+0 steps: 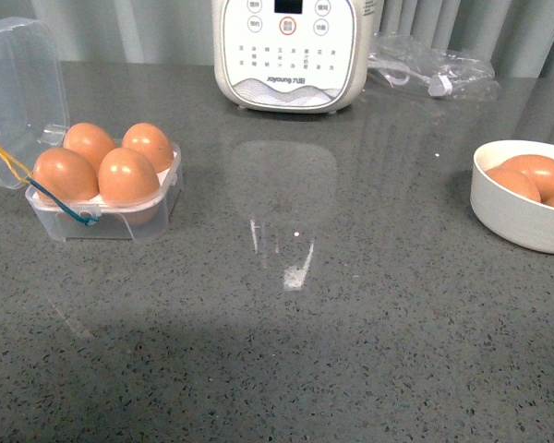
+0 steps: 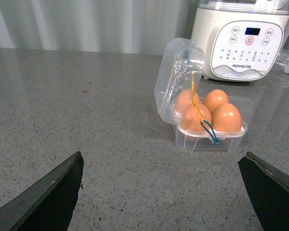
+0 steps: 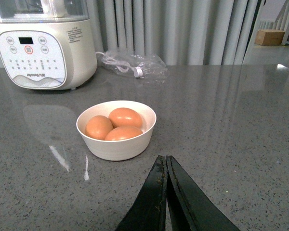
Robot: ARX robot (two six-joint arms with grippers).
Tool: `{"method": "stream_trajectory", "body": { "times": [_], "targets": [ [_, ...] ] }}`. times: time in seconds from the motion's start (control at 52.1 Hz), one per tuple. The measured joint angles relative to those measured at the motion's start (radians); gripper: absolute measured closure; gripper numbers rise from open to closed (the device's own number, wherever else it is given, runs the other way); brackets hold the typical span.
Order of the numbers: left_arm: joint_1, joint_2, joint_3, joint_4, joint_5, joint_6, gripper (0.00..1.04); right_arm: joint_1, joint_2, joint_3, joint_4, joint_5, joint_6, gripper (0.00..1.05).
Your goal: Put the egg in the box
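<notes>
Left gripper (image 2: 162, 159) spread wide and empty, right gripper (image 3: 164, 159) pressed together on nothing, both over the desk (image 1: 351, 351); box (image 1: 120, 223) near the desk's left edge, lid (image 1: 18, 92) open, all four cells filled with eggs (image 1: 127, 175); bowl (image 1: 517, 217) at right edge holds three more.

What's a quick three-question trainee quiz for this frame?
1. True or false: all four cells of the box hold eggs.
2. How many eggs lie in the bowl? A) one B) three C) five
3. Fill in: the left gripper is ___; the right gripper is ___.

Key: 1 true; 2 B; 3 open, shut.
</notes>
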Motion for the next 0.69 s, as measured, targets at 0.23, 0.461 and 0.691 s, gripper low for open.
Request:
{"method": "stream_trajectory", "body": {
  "times": [0.23, 0.461, 0.691],
  "targets": [
    [0.000, 0.000, 0.000, 0.000, 0.000, 0.000, 0.07, 0.000, -0.004, 0.000, -0.006, 0.000, -0.002, 0.93],
    [0.000, 0.000, 0.000, 0.000, 0.000, 0.000, 0.07, 0.000, -0.004, 0.000, -0.006, 0.001, -0.001, 0.50],
    [0.000, 0.000, 0.000, 0.000, 0.000, 0.000, 0.07, 0.000, -0.004, 0.000, -0.006, 0.001, -0.001, 0.08]
  ]
}}
